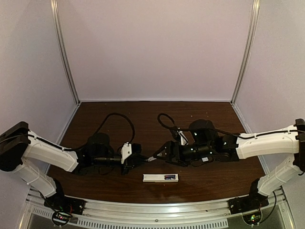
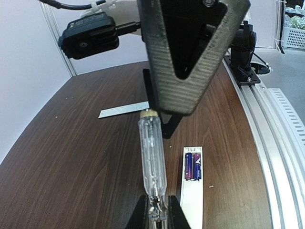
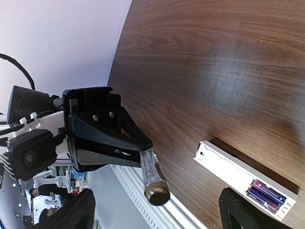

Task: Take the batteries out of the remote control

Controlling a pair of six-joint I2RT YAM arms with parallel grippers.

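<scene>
The white remote control (image 1: 160,177) lies near the table's front edge with its recess facing up. Two bluish-purple batteries (image 2: 193,165) sit side by side in that recess, also visible as batteries (image 3: 267,195) in the remote control (image 3: 228,167). My left gripper (image 2: 157,207) is shut on the tip end of a clear-handled screwdriver (image 2: 152,152), held level above the table. My right gripper (image 3: 157,214) is open, its fingers (image 3: 240,212) standing wide on either side of the screwdriver's brass-capped handle end (image 3: 156,192) without touching it. From above, both grippers (image 1: 142,161) (image 1: 161,155) meet just behind the remote.
A thin flat white cover strip (image 2: 124,110) lies on the dark wood table (image 1: 143,119) beyond the screwdriver. The metal rail (image 1: 152,212) runs along the front edge, close to the remote. Black cables (image 1: 116,117) loop over the table behind both wrists. Pale walls enclose three sides.
</scene>
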